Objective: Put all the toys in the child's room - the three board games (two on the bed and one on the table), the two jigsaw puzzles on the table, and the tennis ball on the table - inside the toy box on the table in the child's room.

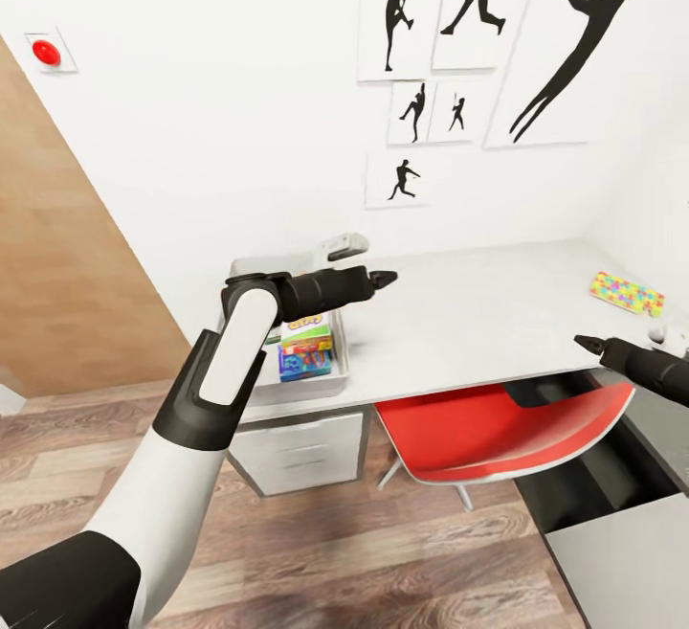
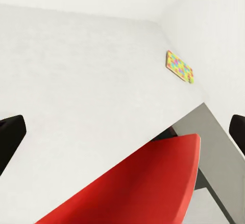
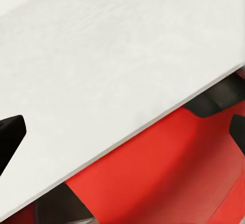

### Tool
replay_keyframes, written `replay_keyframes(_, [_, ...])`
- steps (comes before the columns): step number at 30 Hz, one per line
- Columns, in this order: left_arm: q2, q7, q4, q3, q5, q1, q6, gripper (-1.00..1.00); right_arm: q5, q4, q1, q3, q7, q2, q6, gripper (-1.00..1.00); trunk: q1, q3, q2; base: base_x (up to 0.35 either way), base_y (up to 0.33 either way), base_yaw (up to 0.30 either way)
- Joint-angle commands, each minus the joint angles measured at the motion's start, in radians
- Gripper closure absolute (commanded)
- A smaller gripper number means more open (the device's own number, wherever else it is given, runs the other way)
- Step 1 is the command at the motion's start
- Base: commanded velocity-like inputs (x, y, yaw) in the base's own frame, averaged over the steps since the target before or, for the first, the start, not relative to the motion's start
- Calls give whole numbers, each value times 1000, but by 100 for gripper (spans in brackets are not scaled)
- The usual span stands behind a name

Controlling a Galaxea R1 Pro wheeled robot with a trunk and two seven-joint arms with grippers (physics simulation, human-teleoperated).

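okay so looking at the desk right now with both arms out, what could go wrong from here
1. The jigsaw puzzle lies flat at the table's far right end, near the wall; a thin board may be hard for a claw to pick up.
2. The red chair sits tucked under the table edge; the right claw hangs just above it and could bump it.
3. The toy box holds upright game boxes; the left claw just to the right of it might knock them.
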Motion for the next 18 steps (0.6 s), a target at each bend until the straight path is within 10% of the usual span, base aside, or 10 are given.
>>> replay_keyframes(1, [0, 12, -1, -2, 13, -1, 2, -100, -12, -1, 4, -2, -5, -2, 4, -100, 1, -2, -2, 0, 0, -37])
replay_keyframes(18, [-1, 21, -25, -12, 32, -2, 3, -100, -16, -2, 26, -1, 15, -1, 10, -100, 1, -2, -2, 0, 0, -55])
